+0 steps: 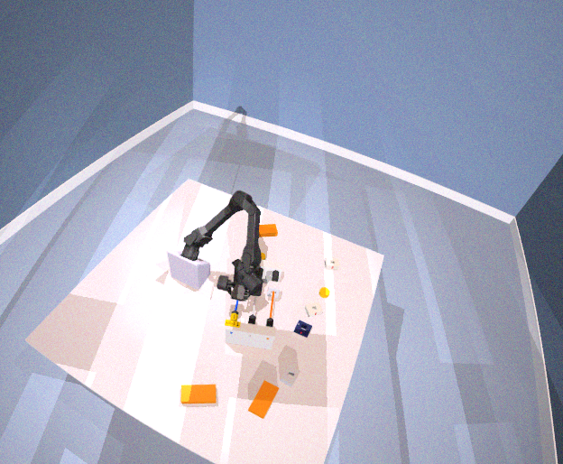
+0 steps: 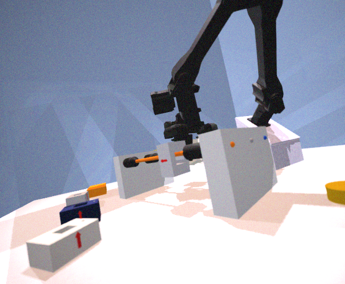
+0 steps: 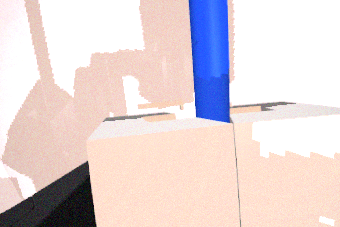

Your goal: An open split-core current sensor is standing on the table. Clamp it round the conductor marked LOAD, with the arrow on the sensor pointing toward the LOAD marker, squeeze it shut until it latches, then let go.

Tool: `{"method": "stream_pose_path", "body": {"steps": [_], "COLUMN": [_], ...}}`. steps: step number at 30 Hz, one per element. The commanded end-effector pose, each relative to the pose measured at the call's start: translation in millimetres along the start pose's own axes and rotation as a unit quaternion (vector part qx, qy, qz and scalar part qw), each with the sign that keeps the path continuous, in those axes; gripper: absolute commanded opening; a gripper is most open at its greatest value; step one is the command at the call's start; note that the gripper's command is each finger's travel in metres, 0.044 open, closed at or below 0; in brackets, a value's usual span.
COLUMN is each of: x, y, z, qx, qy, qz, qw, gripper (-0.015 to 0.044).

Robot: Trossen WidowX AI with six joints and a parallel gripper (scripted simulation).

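The sensor is a pale block in the wrist view. Its two halves meet at a thin seam, with the blue conductor passing through it. My gripper is shut on the sensor, low over the blue conductor between the two end panels. The arm hides the sensor in the top view, and the near panel mostly hides it in the exterior view. The yellow marker stands at the blue conductor's front end; its lettering is too small to read. The held sensor's arrow and latch are not visible.
A pale block with a red arrow sits round the orange conductor beside my gripper. The front panel and rear panel bound the conductors. Loose blocks, including a navy one, and a yellow disc lie around.
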State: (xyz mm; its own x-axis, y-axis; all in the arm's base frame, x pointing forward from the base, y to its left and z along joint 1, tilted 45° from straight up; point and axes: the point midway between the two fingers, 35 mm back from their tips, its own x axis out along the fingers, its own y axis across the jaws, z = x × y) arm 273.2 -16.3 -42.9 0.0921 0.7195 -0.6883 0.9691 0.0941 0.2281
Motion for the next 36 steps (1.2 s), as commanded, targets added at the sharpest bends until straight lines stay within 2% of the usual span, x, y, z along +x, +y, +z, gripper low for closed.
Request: {"method": "stream_pose_path", "body": {"steps": [1,36], "x": [-5.9,-0.1], "y": [-0.6,0.0], "z": [8.4,0.1], "qx": [0.002,0.000], "qy": [-0.014,0.000], "qz": [0.003,0.000], "qw": [1.000,1.000], "gripper": [0.0000,0.0000]}}
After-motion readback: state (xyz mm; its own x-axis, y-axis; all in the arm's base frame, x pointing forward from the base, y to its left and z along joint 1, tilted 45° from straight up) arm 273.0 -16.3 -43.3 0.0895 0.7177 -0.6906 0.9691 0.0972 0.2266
